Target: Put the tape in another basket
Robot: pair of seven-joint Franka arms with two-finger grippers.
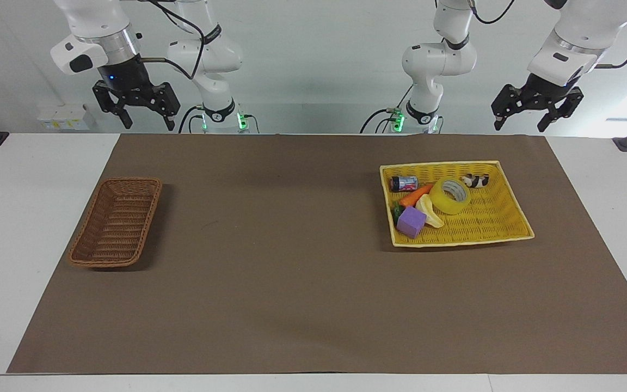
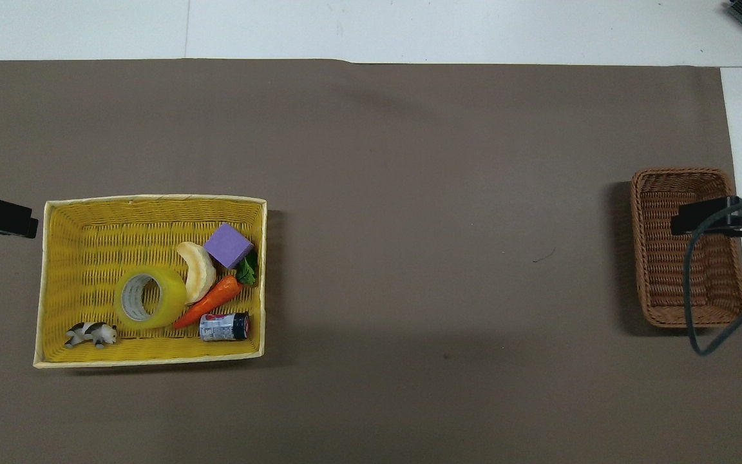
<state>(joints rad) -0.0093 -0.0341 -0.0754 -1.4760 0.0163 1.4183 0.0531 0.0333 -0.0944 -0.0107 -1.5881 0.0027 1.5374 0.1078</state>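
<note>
The tape (image 1: pixel 451 195), a translucent yellow roll with a grey-white core, lies flat in the bright yellow woven tray (image 1: pixel 509 223) at the left arm's end of the table. It also shows in the overhead view (image 2: pixel 147 298). The brown wicker basket (image 1: pixel 116 222) stands empty at the right arm's end and shows in the overhead view (image 2: pixel 686 248). My left gripper (image 1: pixel 519 128) hangs open and empty, high in the air beside the tray. My right gripper (image 1: pixel 149 126) hangs open and empty, high in the air by the brown basket. Both arms wait.
In the yellow tray (image 2: pixel 87 222) with the tape lie a carrot (image 2: pixel 213 299), a banana piece (image 2: pixel 196 270), a purple cube (image 2: pixel 228 245), a small can (image 2: pixel 224 326) and a toy cow (image 2: pixel 91 334). A brown mat (image 1: pixel 292 272) covers the table.
</note>
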